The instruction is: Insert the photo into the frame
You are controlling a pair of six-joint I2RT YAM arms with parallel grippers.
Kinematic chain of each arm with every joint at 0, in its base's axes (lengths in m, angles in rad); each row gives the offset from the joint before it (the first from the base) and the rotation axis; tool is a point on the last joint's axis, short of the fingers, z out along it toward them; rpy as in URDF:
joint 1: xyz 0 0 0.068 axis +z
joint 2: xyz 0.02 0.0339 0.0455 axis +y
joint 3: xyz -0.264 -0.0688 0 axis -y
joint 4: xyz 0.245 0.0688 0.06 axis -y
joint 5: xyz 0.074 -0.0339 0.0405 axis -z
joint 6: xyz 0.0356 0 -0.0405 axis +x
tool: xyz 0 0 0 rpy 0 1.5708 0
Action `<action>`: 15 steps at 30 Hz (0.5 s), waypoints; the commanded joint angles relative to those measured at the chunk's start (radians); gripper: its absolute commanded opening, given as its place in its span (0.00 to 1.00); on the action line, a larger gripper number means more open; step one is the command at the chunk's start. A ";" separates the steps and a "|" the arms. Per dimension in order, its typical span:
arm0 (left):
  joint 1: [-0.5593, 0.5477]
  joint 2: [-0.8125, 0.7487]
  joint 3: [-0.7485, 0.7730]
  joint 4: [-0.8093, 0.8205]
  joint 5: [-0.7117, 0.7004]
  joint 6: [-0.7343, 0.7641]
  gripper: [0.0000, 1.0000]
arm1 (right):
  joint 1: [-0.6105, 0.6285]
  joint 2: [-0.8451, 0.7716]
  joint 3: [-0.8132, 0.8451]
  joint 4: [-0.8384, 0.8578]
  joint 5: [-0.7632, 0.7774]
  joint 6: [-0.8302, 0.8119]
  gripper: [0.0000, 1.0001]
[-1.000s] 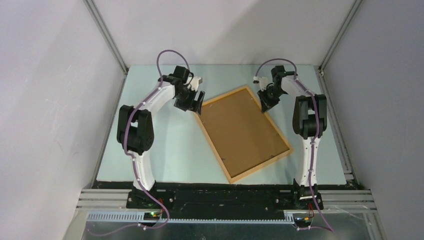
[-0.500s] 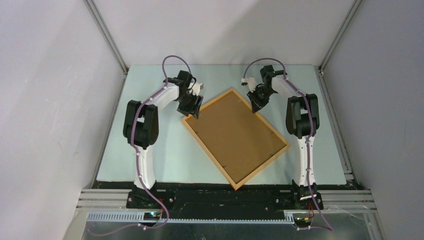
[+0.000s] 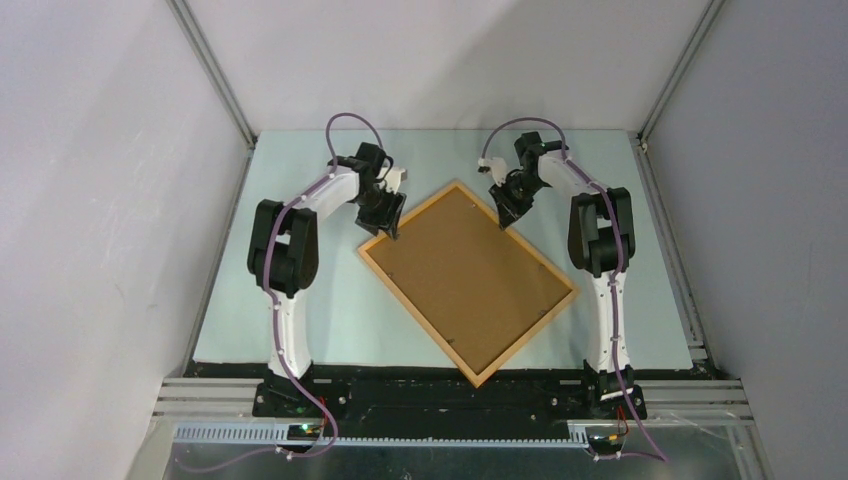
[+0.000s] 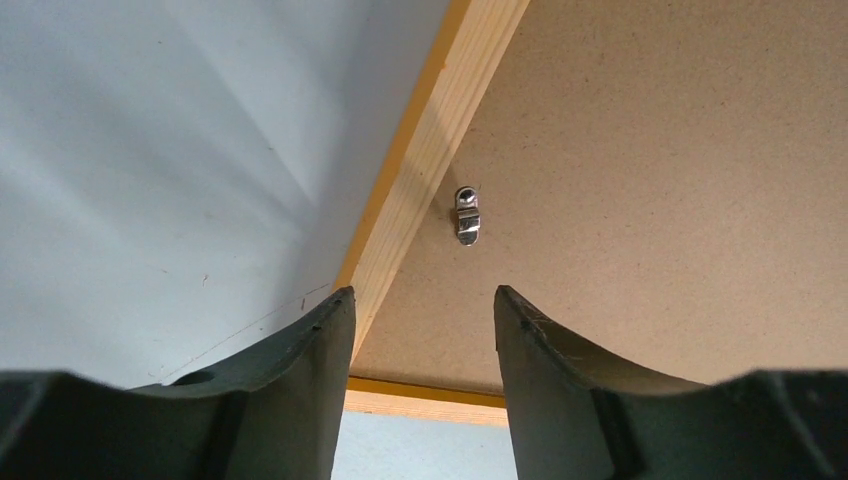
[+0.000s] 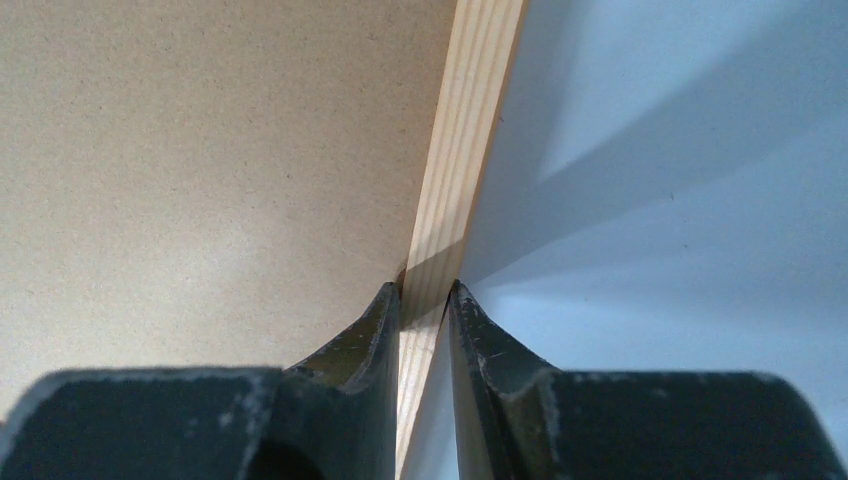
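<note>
The frame [image 4: 420,170] is laid back-up, turned like a diamond, mid-table [image 3: 300,300], w/ the brown backing board [image 3: 468,275] seated in it. The R arm's jaws are closed on the frame's far-right rail, pinching the wood. The L arm's jaws are held spread over rail & board by the left corner, near a small metal clip [image 4: 467,214].

Brown backing board [image 3: 468,277] is laid tilted at table [image 3: 300,310] ctr; metal turn clip [image 4: 466,214] is fixed near its 10 o'clock edge.
</note>
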 commanded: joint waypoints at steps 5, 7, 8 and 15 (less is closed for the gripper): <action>0.016 0.016 0.041 0.007 -0.042 0.009 0.66 | 0.000 -0.043 -0.018 -0.009 -0.063 0.039 0.31; 0.019 0.015 0.042 0.008 -0.050 0.010 0.67 | -0.008 -0.057 -0.027 -0.003 -0.073 0.052 0.34; 0.022 0.015 0.043 0.007 -0.052 0.010 0.67 | -0.010 -0.074 -0.040 0.003 -0.077 0.062 0.35; 0.034 0.030 0.046 0.007 -0.055 0.013 0.63 | -0.040 -0.180 -0.141 0.058 -0.060 0.111 0.42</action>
